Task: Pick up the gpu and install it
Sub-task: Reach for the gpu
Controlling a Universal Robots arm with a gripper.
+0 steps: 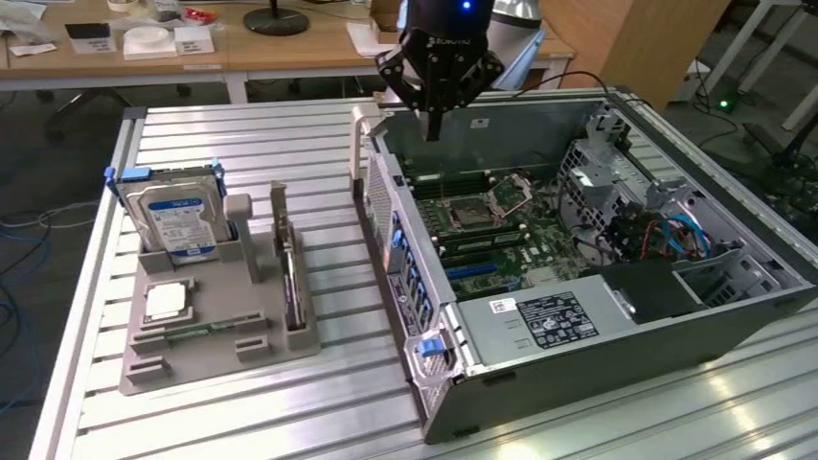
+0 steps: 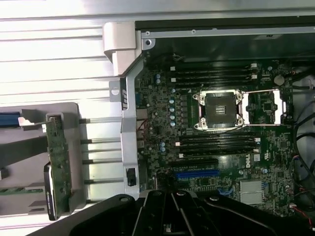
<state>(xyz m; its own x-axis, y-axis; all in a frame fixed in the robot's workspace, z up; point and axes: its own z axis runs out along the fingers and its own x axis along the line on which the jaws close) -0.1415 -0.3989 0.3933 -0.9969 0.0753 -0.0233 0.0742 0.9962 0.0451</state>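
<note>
The gripper (image 1: pixel 435 126) is seen hanging above the far rim of the open computer case (image 1: pixel 665 331), its fingers drawn together with nothing between them; its upper body is cut off by the frame edge. The gpu (image 1: pixel 289 264) is found well apart from it, stood on edge in a slot of the grey holder (image 1: pixel 205 362) on the slatted table (image 1: pixel 256 144), where its face is hard to see from a nearly edge-on angle. In the wrist view the card is met edge-on (a green board strip, one end dark and hard to read). Near it in the holder, a blue-labelled hard drive (image 1: pixel 179 216) is stood upright and a processor chip (image 1: pixel 167 302) is laid flat. Inside the case the motherboard (image 2: pixel 162 98), its open CPU socket (image 2: pixel 219 107) and a blue expansion slot (image 2: pixel 197 173) are made out, though part of the board is covered by the dark gripper body.
</note>
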